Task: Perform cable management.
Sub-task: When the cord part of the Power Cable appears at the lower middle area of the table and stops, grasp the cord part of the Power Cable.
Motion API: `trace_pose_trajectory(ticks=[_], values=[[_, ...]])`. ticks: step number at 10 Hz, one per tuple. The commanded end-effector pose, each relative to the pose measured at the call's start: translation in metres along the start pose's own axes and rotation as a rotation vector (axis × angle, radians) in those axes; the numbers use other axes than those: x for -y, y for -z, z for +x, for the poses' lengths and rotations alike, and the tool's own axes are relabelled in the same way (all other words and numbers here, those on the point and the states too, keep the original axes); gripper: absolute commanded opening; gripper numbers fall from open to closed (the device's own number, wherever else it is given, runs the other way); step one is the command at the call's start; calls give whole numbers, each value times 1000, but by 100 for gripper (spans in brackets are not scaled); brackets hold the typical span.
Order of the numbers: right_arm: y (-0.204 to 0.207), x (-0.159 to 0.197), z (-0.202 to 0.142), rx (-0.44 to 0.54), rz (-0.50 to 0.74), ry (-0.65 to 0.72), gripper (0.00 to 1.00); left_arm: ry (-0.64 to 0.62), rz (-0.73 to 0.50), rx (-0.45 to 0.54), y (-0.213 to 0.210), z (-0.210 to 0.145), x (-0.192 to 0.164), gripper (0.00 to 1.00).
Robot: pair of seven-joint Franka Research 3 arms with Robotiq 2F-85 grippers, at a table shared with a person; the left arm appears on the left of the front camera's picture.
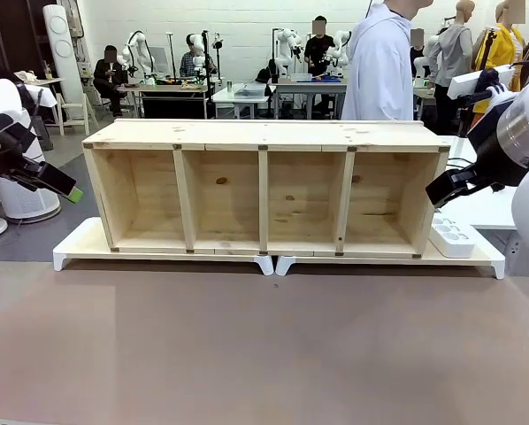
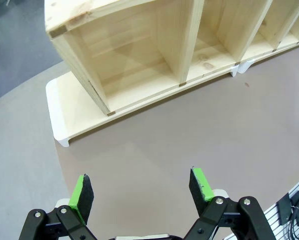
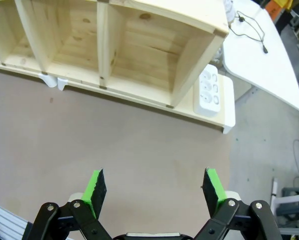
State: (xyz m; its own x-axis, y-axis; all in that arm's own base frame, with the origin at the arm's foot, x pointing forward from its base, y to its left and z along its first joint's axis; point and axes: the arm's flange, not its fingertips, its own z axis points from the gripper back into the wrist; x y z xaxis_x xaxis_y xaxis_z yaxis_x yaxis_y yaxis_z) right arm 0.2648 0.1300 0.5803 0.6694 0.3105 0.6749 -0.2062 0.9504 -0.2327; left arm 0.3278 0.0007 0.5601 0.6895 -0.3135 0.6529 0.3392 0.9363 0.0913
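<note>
Green pads [image 3: 213, 185] of the right gripper [image 3: 154, 186] will get little to bite on, I judge. The cable [image 3: 253, 27] looks thin, light and limp, likely to sag and trail when lifted, so a pinch across the cord just short of what seems its plug end looks the safest hold. That gripper is spread wide and holds nothing, above the bare brown table [image 3: 139, 145]. The left gripper [image 2: 141, 189] is likewise wide apart and empty, touching nothing. Beyond stands the shelf [image 1: 264, 135] on white risers [image 1: 74, 243], with the power strip [image 3: 208, 92] just beside its right end. The cable lies farther out, on a white table [image 3: 269, 70] past the strip, well apart from both grippers.
</note>
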Motion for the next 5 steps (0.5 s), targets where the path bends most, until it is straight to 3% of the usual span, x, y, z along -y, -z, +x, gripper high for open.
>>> trace_pose_trajectory(ticks=[1, 2, 5], values=[[54, -1, -188, 16, 31, 19, 100, -1, 5, -3, 0, 2, 6, 100], [0, 0, 0, 0, 0, 0, 100, -1, 5, -3, 0, 2, 6, 100], [0, 0, 0, 0, 0, 0, 100, -1, 5, -3, 0, 2, 6, 100]])
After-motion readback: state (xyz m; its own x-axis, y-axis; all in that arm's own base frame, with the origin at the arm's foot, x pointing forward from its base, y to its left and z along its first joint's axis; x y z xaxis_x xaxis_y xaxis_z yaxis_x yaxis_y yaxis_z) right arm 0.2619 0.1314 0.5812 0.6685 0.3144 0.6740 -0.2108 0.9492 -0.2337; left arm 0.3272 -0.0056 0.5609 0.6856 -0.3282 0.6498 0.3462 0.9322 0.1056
